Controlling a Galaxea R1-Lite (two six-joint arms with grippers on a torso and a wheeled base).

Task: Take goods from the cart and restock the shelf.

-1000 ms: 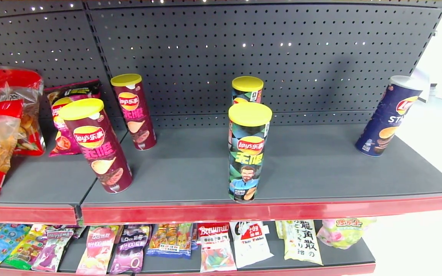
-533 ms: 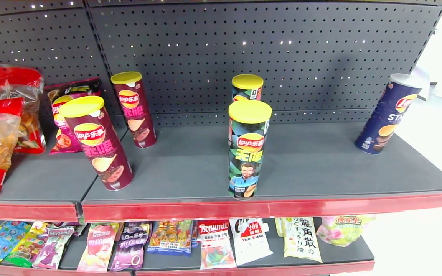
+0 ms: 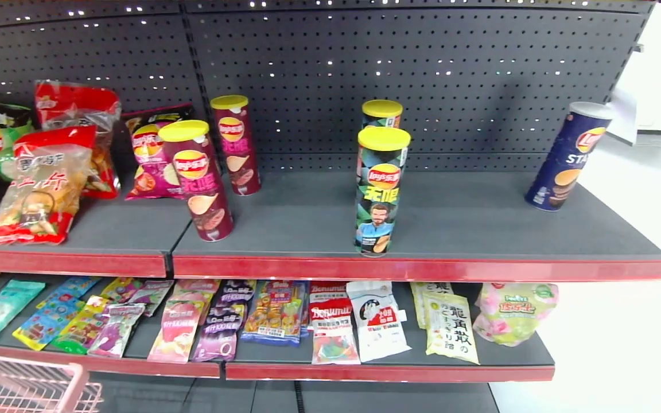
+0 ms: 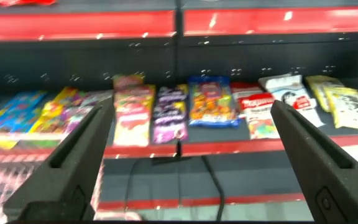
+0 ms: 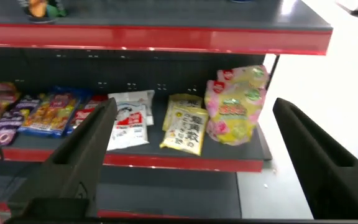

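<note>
The upper shelf has a red front edge and carries tall chip cans: two maroon ones at left of centre, two green-and-black ones in the middle, and a blue one at the far right. A corner of the pink wire cart shows at the lower left. My left gripper is open and empty, facing the lower shelf's candy bags, with the cart's mesh beside it. Facing the right end of that lower shelf, my right gripper is also open and empty.
Snack bags crowd the upper shelf's left section. Flat candy packets line the lower shelf, with a pale green bag at its right end. Bare shelf lies between the middle cans and the blue can. Open floor lies right of the shelving.
The whole head view has shifted: the shelf looks farther off and sits more to the right, and the cart's corner has come into view. The goods stand as before.
</note>
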